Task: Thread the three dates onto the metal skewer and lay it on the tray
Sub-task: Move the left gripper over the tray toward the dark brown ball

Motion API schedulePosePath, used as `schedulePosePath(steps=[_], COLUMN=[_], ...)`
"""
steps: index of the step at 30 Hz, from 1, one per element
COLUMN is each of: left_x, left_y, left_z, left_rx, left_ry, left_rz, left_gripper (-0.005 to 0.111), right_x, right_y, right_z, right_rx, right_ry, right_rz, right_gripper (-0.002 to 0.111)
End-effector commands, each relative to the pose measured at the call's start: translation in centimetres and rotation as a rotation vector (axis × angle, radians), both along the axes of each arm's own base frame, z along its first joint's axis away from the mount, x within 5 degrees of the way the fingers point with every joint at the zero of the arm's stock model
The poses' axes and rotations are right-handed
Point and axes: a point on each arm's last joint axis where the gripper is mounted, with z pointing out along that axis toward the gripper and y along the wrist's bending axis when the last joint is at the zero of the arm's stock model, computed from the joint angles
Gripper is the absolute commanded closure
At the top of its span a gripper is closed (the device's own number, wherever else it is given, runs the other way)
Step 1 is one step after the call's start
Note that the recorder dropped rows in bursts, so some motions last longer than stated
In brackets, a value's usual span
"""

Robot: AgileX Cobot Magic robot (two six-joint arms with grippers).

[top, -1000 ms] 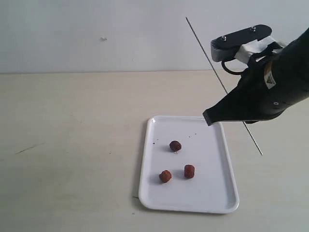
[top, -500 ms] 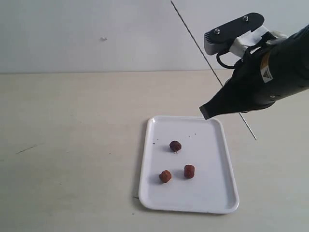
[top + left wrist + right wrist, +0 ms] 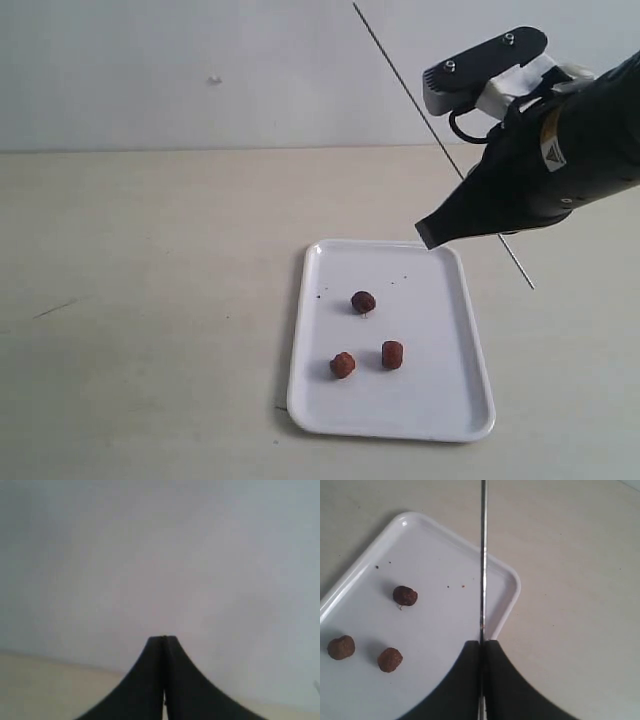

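Three dates lie on the white tray (image 3: pixel 445 395): a darker one (image 3: pixel 363 301) toward the middle and two (image 3: pixel 343 365) (image 3: pixel 392 354) nearer the front. In the right wrist view the same dates (image 3: pixel 405 595) (image 3: pixel 341 647) (image 3: pixel 389 659) lie on the tray (image 3: pixel 450 625). My right gripper (image 3: pixel 427 237) hangs above the tray's far right corner, shut on the thin metal skewer (image 3: pixel 410 92), which slants up to the left and down to the right. The skewer (image 3: pixel 483 555) runs straight out from between the closed fingers of the right gripper (image 3: pixel 482 642). My left gripper (image 3: pixel 163 638) is shut on nothing, facing a pale wall.
The tray rests on a beige tabletop (image 3: pixel 150 280) before a pale wall (image 3: pixel 200 70). A few dark specks (image 3: pixel 320 294) dot the tray. The left arm is outside the exterior view.
My right gripper has risen and shifted slightly left with the skewer since one second ago; over the last half second it barely moved. The dates stayed put.
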Motion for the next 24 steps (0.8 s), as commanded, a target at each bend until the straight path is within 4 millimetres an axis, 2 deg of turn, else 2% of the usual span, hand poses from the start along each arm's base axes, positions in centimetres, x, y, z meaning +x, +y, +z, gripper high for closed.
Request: schedulePosePath(steps=[1, 4, 5, 6, 7, 8, 9, 11, 12, 15, 17, 20, 24], left_x=[8.2, 12.7, 14.9, 15.6, 17.0, 17.4, 18.0, 18.8, 19.2, 19.9, 20.0, 19.5, 19.4], left_y=[-2.0, -4.5, -7.2, -8.6, -11.7, -12.8, -15.4, -17.6, -18.4, -20.4, -21.8, -24.6, -26.5], left_z=[-3.3, -6.7, -9.1, -9.9, -12.0, -12.9, -14.5, -16.0, -16.7, -17.0, -17.4, -18.6, -19.6], left_rx=[0.073, 0.150, 0.208, 0.252, 0.383, 0.445, 0.573, 0.619, 0.560, 0.334, 0.262, 0.333, 0.308], left_ry=[0.474, 0.647, 0.719, 0.729, 0.745, 0.753, 0.761, 0.830, 0.902, 1.062, 1.108, 1.136, 1.168], left_rz=[-0.098, -0.198, -0.288, -0.337, -0.459, -0.516, -0.633, -0.693, -0.683, -0.694, -0.718, -0.690, -0.608], left_gripper=[0.107, 0.107, 0.107, 0.107, 0.107, 0.107, 0.107, 0.107, 0.107, 0.105, 0.095, 0.072, 0.067], right_x=[-0.5, -0.6, -0.7, -0.7, -1.0, -1.1, -1.5, -1.6, -1.5, -1.0, -0.9, -0.8, -0.7], right_y=[-0.5, -0.6, -0.6, -0.7, -0.9, -1.0, -1.2, -2.2, -2.8, -5.0, -5.7, -5.6, -5.6], right_z=[-0.1, -0.2, -0.2, -0.3, -0.5, -0.7, -1.5, -2.5, -2.8, -2.9, -2.9, -2.9, -2.8], right_rx=[-0.048, -0.022, -0.014, -0.011, -0.023, -0.026, -0.029, -0.019, -0.016, -0.011, -0.001, 0.003, 0.001], right_ry=[0.042, 0.049, 0.062, 0.072, 0.099, 0.106, 0.128, 0.143, 0.145, 0.152, 0.153, 0.145, 0.143], right_rz=[-0.016, -0.064, -0.086, -0.099, -0.127, -0.131, -0.149, -0.194, -0.217, -0.305, -0.337, -0.321, -0.312], right_gripper=[0.108, 0.108, 0.108, 0.108, 0.108, 0.108, 0.108, 0.108, 0.108, 0.108, 0.108, 0.108, 0.108])
